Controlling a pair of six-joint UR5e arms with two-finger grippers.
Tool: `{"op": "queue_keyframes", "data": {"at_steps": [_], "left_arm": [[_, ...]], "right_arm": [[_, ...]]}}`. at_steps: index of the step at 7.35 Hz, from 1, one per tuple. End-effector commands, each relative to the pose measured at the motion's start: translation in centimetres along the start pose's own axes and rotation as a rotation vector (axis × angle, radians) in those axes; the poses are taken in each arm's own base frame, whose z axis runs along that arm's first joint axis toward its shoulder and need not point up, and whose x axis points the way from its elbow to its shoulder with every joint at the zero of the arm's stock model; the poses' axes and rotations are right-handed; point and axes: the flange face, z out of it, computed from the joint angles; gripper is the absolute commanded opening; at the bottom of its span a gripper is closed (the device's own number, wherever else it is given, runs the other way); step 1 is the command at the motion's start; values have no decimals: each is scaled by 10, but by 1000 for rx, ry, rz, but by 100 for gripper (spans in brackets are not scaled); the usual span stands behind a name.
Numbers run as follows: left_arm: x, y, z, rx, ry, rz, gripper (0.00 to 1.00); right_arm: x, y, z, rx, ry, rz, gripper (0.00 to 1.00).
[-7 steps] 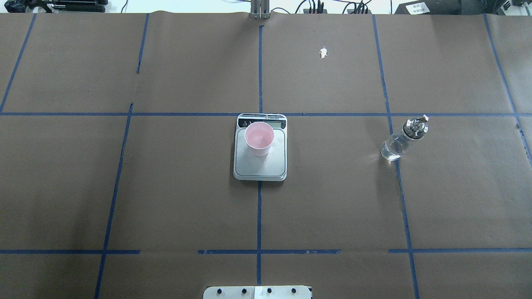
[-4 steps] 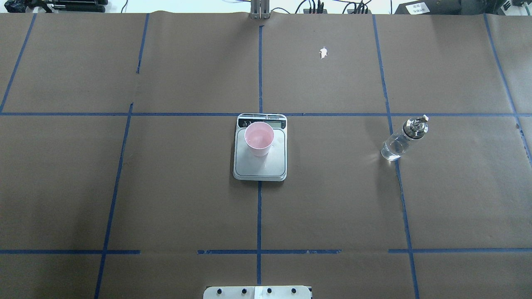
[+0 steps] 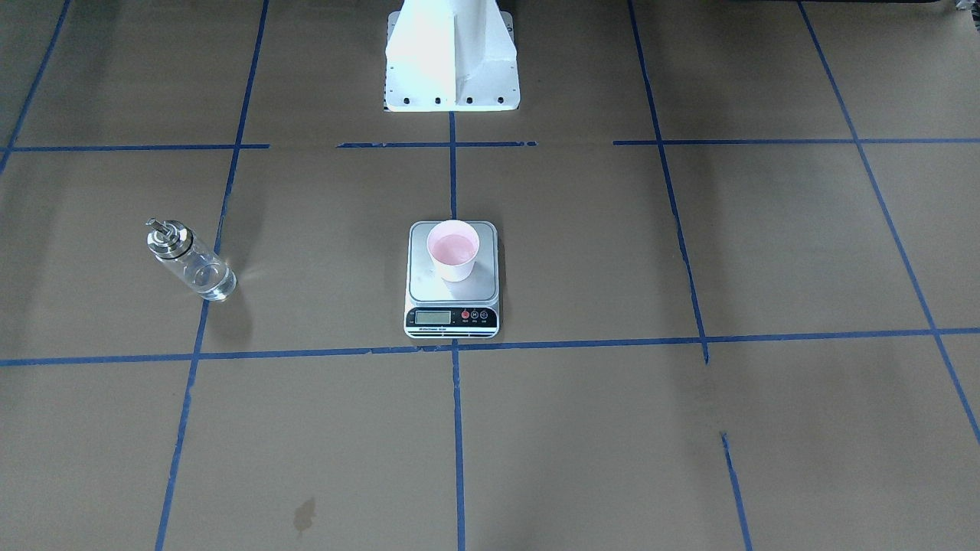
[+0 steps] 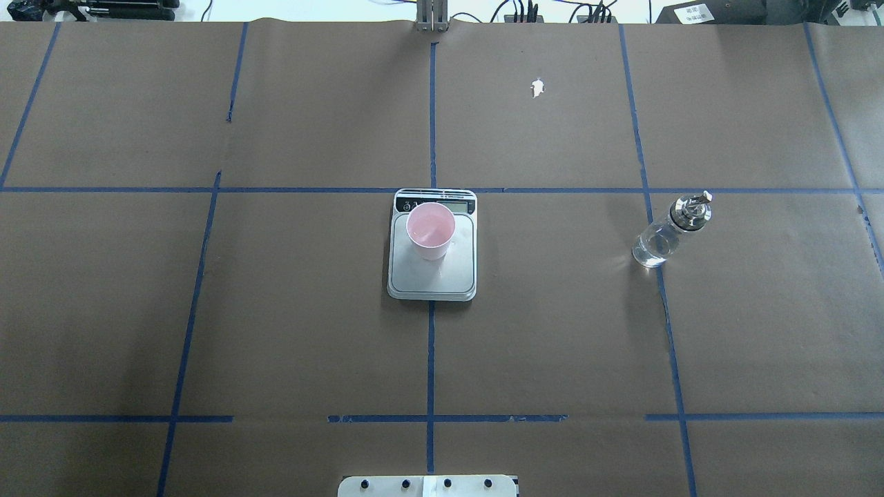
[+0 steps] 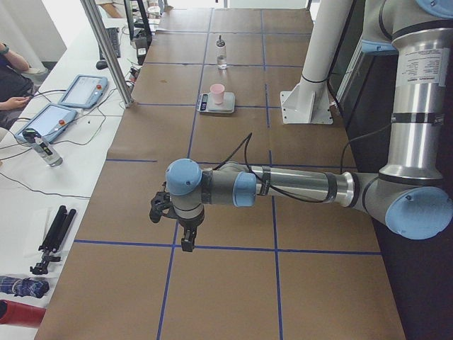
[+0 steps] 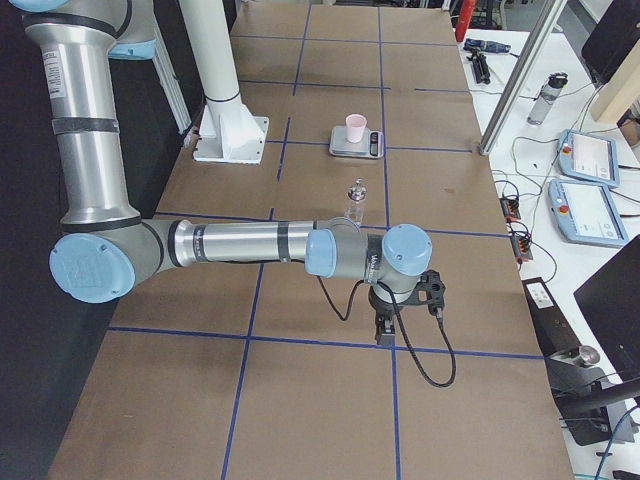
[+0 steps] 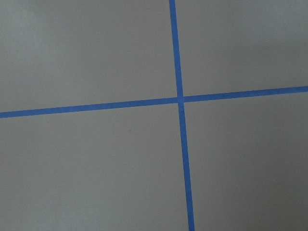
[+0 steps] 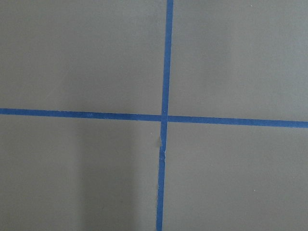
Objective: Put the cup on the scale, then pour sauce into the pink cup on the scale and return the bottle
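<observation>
The pink cup stands upright on the silver scale at the table's middle; both also show in the front view, the cup on the scale. The clear glass bottle with its silver cap stands upright on the table to the right, clear sauce low inside it; it also shows in the front view. My left gripper shows only in the left side view, far from the scale; I cannot tell its state. My right gripper shows only in the right side view, past the bottle; I cannot tell its state.
Brown paper with a blue tape grid covers the table. The robot's white base stands at the table's near edge. Tablets, cables and tools lie on the side benches. Both wrist views show only paper and tape crossings.
</observation>
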Motion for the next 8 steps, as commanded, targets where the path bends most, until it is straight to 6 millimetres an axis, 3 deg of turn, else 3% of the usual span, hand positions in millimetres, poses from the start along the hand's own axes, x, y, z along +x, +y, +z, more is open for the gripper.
{"op": "queue_keyframes", "data": {"at_steps": [1,8], "left_arm": [[0,0,0,-1,0,-21,100],[0,0,0,1,0,-36,100]], "right_arm": [[0,0,0,1,0,-1,100],[0,0,-1,3,0,-1,100]]}}
